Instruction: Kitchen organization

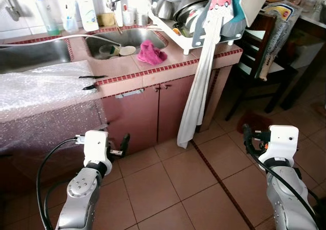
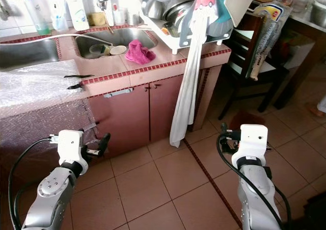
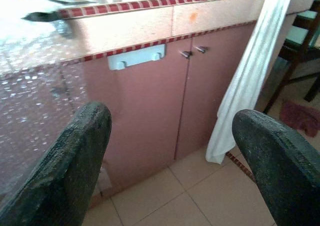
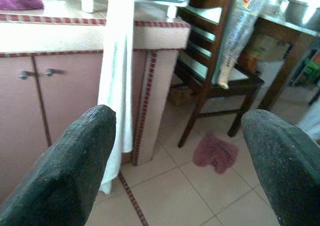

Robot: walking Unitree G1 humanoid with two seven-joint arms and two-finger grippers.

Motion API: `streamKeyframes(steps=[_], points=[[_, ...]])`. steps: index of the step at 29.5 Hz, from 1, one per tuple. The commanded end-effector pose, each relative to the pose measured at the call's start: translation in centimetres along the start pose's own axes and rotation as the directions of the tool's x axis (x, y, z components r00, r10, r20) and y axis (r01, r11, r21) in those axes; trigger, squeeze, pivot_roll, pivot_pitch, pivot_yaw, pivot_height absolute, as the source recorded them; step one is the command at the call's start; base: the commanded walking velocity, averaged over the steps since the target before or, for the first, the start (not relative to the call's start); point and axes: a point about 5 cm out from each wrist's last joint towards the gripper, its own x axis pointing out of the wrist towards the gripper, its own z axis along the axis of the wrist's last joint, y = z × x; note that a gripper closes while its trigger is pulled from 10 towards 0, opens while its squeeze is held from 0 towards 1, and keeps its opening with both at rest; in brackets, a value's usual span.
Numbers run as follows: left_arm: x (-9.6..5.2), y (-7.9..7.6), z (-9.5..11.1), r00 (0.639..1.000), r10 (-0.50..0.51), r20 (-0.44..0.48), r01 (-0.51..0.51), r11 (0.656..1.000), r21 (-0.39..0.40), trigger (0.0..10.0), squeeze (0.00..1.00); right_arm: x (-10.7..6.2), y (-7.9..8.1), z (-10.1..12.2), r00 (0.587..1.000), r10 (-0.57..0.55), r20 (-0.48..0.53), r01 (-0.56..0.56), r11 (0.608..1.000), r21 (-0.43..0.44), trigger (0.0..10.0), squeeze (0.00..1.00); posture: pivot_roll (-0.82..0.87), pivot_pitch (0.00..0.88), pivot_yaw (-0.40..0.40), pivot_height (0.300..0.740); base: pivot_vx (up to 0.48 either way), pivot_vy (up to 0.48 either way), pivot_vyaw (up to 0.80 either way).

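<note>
Both arms low w/ fingers spread, empty: left gripper (image 3: 170,156), right gripper (image 4: 182,161). Tiled bench (image 1: 153,69) ahead, pink rag (image 1: 151,53) by sink (image 1: 130,37).

Rack (image 1: 175,28): contents overlap, top cut by the frame edge.
Chair (image 1: 265,51): mostly in plain view, bag (image 1: 275,36) on its seat.
Counter (image 1: 153,69): left part veiled by bubble wrap (image 1: 41,90).
Bottle (image 1: 47,13) label: unreadable.

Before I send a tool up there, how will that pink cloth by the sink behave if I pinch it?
The pink cloth lies crumpled in soft folds on the counter edge, so it will probably be floppy and drape from one pinch. It looks light, likely lifting easily. Beside the sink it may be damp, so somewhat heavier and clingy.
</note>
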Motion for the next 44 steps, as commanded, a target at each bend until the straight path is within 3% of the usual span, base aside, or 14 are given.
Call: streamKeyframes(steps=[1,27,33,44], points=[[0.03,0.26,-0.18,1.000,0.010,-0.017,-0.010,1.000,0.009,10.0,0.00,0.19,-0.16,0.14,1.000,-0.012,0.003,0.012,1.000,0.000,10.0,0.00,0.01,0.000,-0.009,0.740,0.000,0.368,0.00],[0.26,0.00,-0.45,0.999,-0.013,-0.029,0.014,1.000,0.023,10.0,0.00,0.50,0.01,0.24,0.999,-0.030,0.011,0.030,1.000,0.000,10.0,0.00,0.01,0.000,0.007,0.740,0.000,0.448,0.00],[0.36,-0.03,-0.15,1.000,-0.019,-0.001,0.019,0.999,0.042,10.0,0.00,0.47,0.24,0.18,1.000,-0.028,0.012,0.028,1.000,0.001,10.0,0.00,0.01,0.000,0.011,0.740,0.000,0.000,0.00],[1.00,-0.74,0.29,0.999,-0.033,0.029,0.031,0.998,0.046,10.0,0.00,0.92,0.75,0.29,1.000,-0.007,0.018,0.008,1.000,-0.008,10.0,0.00,0.01,0.000,0.004,0.740,0.000,0.000,0.80]])
